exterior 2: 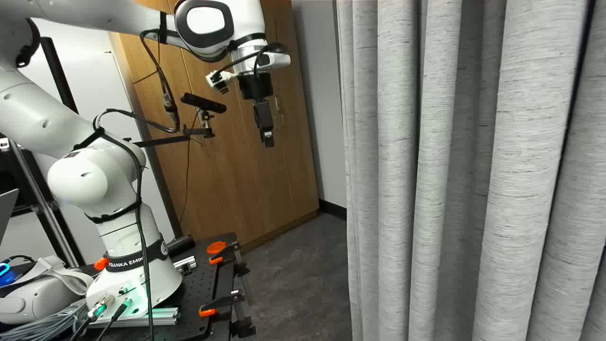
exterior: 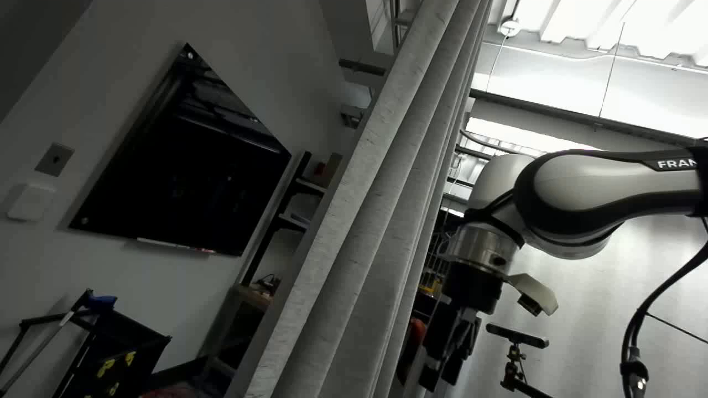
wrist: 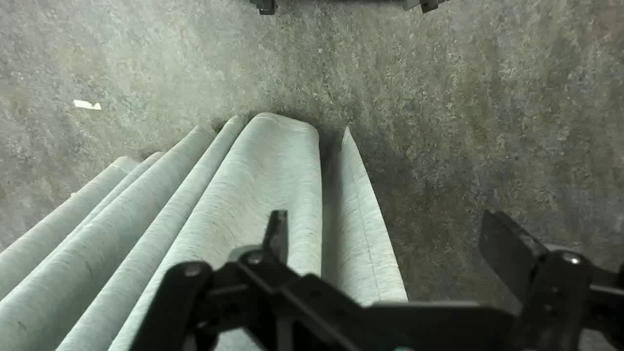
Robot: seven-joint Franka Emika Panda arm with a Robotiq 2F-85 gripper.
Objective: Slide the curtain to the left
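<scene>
My pincer (wrist: 387,229), spread wide, hangs beyond the clamped edge of the desk (exterior 2: 195,291), pleated grey curtain (exterior 2: 397,189) apart from it, past that same edge.

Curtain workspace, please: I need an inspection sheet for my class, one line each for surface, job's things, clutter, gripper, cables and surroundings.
Surface: black perforated plate under the arm; orange-tipped clamps at its edge.
Job's things: light grey curtain, hanging in deep vertical pleats.
Clutter: white headset beside the arm; pale scrap on the floor.
Gripper: open, jaws well apart, not closed on the curtain.
Cables: black cable strapped along the arm; grey cable bundle beside the headset.
Surroundings: wooden cabinet; dark glossy wall panel.
</scene>
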